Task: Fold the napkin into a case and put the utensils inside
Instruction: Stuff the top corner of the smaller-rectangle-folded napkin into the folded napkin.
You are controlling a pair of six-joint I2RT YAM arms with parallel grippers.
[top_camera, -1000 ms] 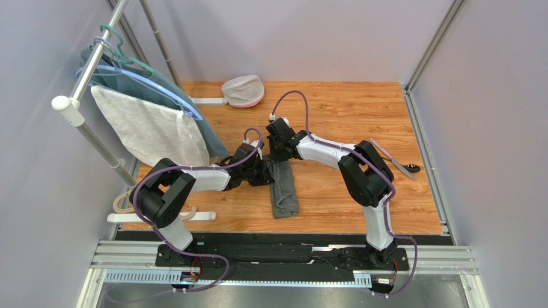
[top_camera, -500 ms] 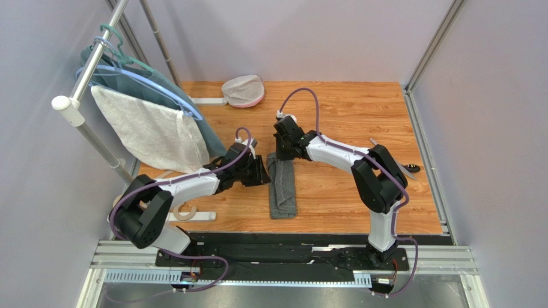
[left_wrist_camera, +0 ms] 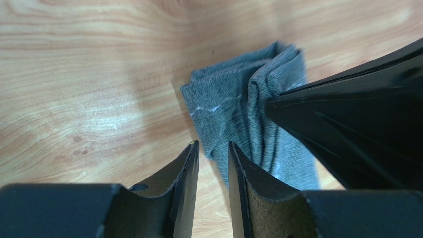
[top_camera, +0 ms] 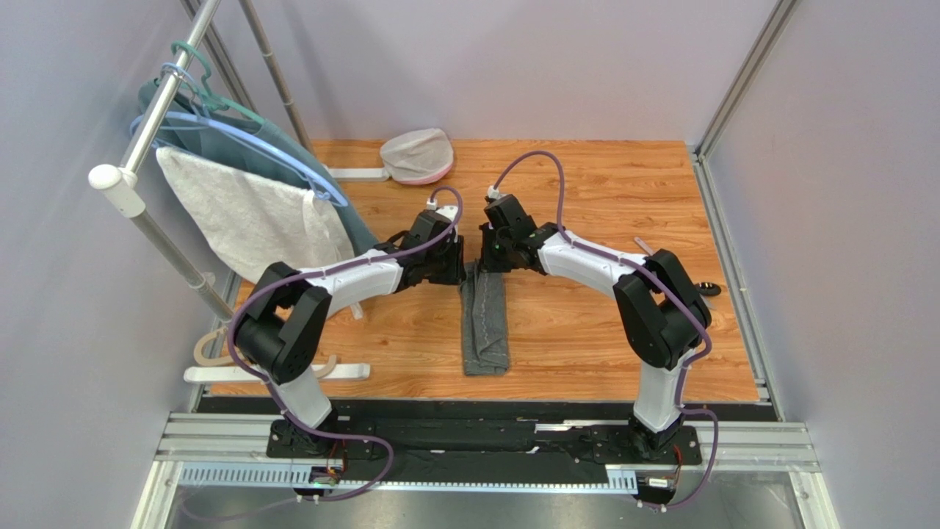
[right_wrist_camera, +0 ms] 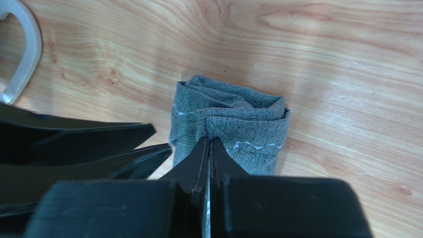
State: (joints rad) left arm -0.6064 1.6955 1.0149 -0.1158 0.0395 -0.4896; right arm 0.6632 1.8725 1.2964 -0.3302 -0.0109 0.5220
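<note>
Napkin [top_camera: 485, 326] lies on the wooden worktop [top_camera: 596, 176], about midway between the left and right edges. It is folded into a narrow dark grey strip whose long axis runs from the near edge toward the far edge. Its far end is bunched into several stacked layers, with the pale stitched line showing on the top fold. My right gripper [right_wrist_camera: 208, 142] sits at that far end with its jaws pressed together. The tips meet on the edge of the top fold, and the cloth puckers right where they close, so I read this as a pinch on the napkin. My left gripper [left_wrist_camera: 212, 147] is just beside it on the strip's left side. Its jaws stand a little apart with a narrow gap, and nothing is between the pads; bare wood and the napkin's left edge show through the gap. From above, the two grippers face each other across the far end of the strip, close together. I cannot tell whether they touch. The near end of the strip lies flat, well clear of both arms. The utensils [top_camera: 713, 290] are near the right edge of the worktop, mostly hidden behind my right arm; only a pale tip and a dark end show. A white towel [top_camera: 254, 220] and a teal garment [top_camera: 351, 226] hang over the left edge.
</note>
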